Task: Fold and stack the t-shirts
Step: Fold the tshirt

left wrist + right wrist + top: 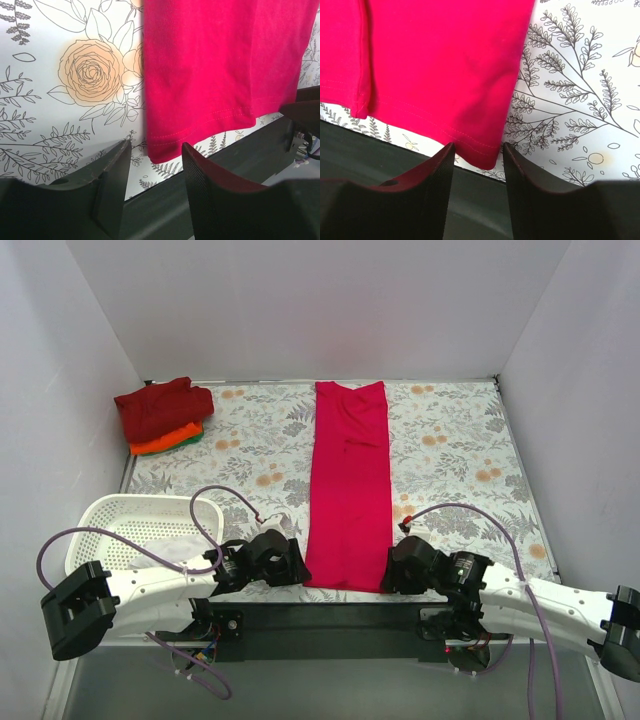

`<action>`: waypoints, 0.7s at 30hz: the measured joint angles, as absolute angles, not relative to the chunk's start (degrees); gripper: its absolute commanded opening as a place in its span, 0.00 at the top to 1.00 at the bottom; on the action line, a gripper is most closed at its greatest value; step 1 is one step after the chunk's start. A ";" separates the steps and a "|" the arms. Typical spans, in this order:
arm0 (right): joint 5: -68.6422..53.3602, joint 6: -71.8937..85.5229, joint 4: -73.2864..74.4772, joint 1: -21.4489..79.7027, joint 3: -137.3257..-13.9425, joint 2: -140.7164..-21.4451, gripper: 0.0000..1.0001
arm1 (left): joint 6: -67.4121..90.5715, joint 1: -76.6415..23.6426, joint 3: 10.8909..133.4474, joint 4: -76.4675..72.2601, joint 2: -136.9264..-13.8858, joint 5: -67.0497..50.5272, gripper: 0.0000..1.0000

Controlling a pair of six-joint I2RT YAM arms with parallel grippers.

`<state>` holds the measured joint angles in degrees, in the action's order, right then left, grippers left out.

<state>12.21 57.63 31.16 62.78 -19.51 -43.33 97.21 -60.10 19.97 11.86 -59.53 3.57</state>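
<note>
A bright pinkish-red t-shirt (349, 485) lies folded into a long narrow strip down the middle of the floral table, its hem at the near edge. My left gripper (297, 570) is open at its near left hem corner (160, 150), with the corner between the jaws. My right gripper (388, 575) is open at the near right hem corner (487, 155), which is also between the jaws. A stack of folded shirts sits at the far left: dark red (163, 407) on top, orange (165, 443) and green (193, 438) beneath.
A white lattice basket (105, 520) stands at the near left beside my left arm. A dark bar (240, 150) runs along the table's near edge under both grippers. White walls enclose the table on three sides.
</note>
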 measured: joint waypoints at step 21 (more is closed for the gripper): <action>13.47 59.00 30.02 64.60 -19.94 -45.71 0.71 | 98.02 -60.23 19.84 11.55 -60.75 0.75 0.69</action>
